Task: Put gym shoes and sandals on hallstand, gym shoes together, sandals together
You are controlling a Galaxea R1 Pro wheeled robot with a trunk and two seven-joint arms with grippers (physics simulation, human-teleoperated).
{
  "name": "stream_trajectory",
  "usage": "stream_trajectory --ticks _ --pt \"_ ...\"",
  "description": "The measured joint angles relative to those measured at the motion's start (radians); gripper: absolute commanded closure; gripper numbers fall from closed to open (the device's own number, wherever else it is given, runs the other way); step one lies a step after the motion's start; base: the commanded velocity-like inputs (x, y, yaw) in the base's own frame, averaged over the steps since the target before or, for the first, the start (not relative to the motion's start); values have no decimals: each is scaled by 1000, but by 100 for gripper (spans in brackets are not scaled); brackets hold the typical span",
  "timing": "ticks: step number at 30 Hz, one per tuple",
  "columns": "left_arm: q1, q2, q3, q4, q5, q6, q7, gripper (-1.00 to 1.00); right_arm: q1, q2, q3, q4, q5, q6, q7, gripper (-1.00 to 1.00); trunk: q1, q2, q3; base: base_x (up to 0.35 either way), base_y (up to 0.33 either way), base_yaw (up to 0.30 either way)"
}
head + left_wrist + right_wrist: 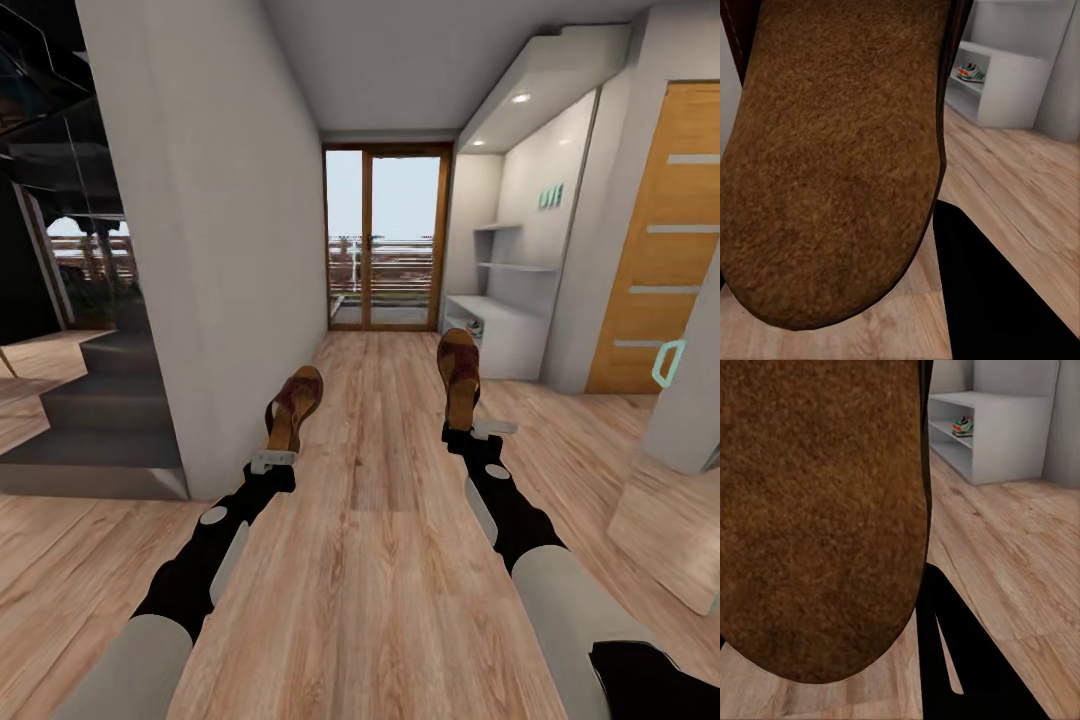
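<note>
Each of my arms holds one brown sandal out over the corridor floor (380,520). My left gripper (273,458) is shut on the heel of the left sandal (293,403), whose tan sole covers much of the left wrist view (832,157). The right gripper (479,430) is shut on the other sandal (459,373), seen close up in the right wrist view (817,510). The light-grey hallstand (512,335) stands ahead on the right. A white gym shoe (961,426) with green and red marks sits inside one of its shelf compartments (971,73).
A grey wall block (230,250) and dark steps (100,420) lie on the left. Glass balcony doors (385,240) close the corridor's far end. A wooden door (660,270) and a pale panel (690,400) stand on the right.
</note>
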Motion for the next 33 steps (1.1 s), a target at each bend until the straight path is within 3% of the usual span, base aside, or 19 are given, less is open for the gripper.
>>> stream_trajectory --ticks 33 --pt "0 0 0 0 0 0 -1 100 0 0 0 0 0 0 0 100 0 0 0 345 0 0"
